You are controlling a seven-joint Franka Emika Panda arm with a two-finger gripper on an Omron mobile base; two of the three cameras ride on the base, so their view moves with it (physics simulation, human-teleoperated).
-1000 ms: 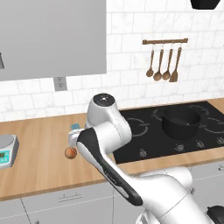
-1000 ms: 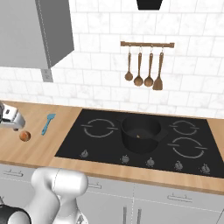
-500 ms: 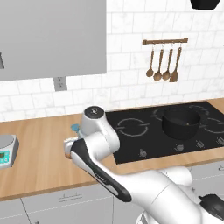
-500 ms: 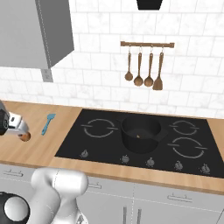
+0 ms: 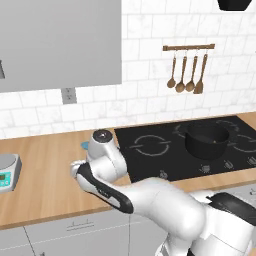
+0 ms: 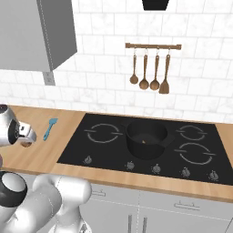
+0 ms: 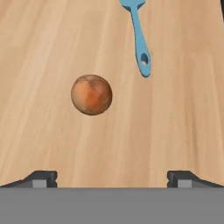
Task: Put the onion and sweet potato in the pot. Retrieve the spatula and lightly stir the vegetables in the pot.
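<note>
A: Status?
B: Hand [image 7: 112, 177] spread wide, empty, over the desk [image 7: 52, 144]. Reddish vegetable [image 7: 91, 94] sits loose beside the spatula [image 7: 139, 37]; pot [image 6: 146, 138] is on the stove.
A: Next?
B: Likely centre, drop, pinch it.

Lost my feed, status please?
Pincer open above counter. Reddish-brown vegetable on wood, ungrasped. Spatula lies beside it. Nothing in the way.

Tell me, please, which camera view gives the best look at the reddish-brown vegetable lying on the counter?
The hand view: the reddish-brown vegetable lies whole and unobstructed on the wooden counter, just ahead of the open pincer. In the right base view it is a small sliver tucked under the robot's hand. The left base view gives nothing clear of it.
</note>
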